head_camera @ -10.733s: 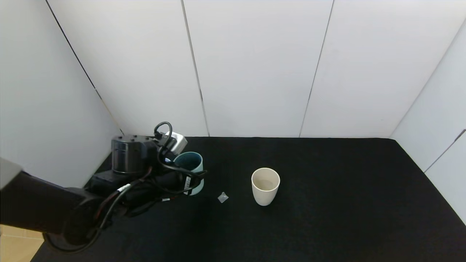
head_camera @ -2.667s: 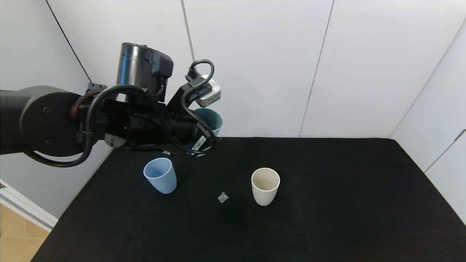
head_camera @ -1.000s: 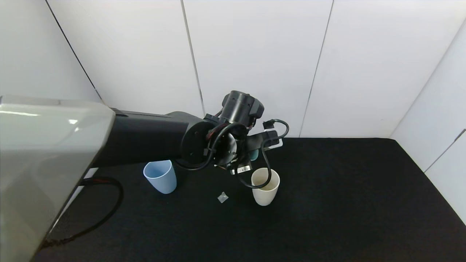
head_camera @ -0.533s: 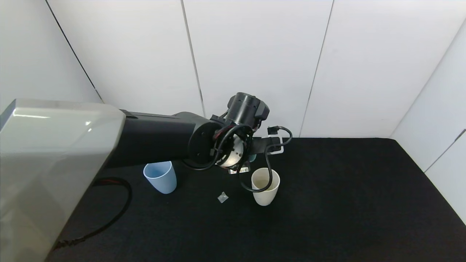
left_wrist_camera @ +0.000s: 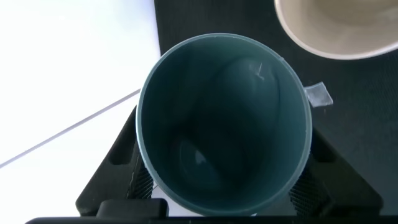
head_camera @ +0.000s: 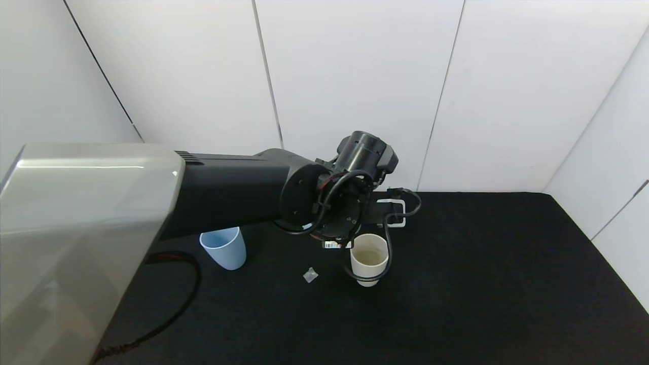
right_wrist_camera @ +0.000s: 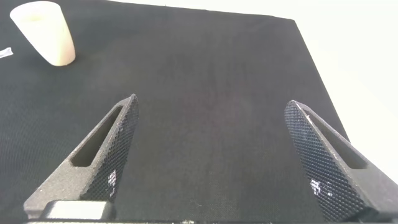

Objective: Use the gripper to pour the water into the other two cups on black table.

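Observation:
My left gripper [head_camera: 376, 217] hangs just behind and above the cream-white cup [head_camera: 369, 259], mostly hidden by its own wrist and cables. In the left wrist view it [left_wrist_camera: 222, 177] is shut on the teal-green tumbler [left_wrist_camera: 224, 124], a jaw on each side. The tumbler's mouth points toward the wrist camera. The periwinkle-blue cup [head_camera: 224, 248] stands upright on the black table [head_camera: 481, 284], partly hidden by the arm. My right gripper [right_wrist_camera: 211, 102] is open and empty, low over the table [right_wrist_camera: 217, 68], far from the cream cup [right_wrist_camera: 45, 32].
A small clear scrap [head_camera: 310, 275] lies on the table between the two cups and also shows in the left wrist view [left_wrist_camera: 318, 94]. White wall panels [head_camera: 355, 91] close the table at the back and both sides.
My left arm has swung right from beside the blue cup to over the cream cup. Its wrist has rolled, and the teal tumbler is now hidden in the head view.

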Robot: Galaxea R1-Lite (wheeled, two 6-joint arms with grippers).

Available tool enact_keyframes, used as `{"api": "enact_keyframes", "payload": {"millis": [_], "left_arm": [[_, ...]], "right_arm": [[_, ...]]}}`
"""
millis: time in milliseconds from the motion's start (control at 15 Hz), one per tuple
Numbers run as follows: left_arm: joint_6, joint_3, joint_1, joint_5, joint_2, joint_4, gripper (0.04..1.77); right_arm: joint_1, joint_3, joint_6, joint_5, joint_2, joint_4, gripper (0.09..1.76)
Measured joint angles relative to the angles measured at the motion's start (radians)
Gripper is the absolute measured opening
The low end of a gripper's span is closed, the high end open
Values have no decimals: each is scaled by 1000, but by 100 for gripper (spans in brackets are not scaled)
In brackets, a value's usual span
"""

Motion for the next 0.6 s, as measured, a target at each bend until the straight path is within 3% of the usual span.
{"api": "enact_keyframes", "payload": {"millis": [267, 600], "left_arm": [[60, -71, -20, 52, 24, 63, 117], [175, -97, -27, 122, 52, 63, 117]], "right_arm": [[0, 0, 0, 0, 0, 0, 171], [0, 0, 0, 0, 0, 0, 171]]}}
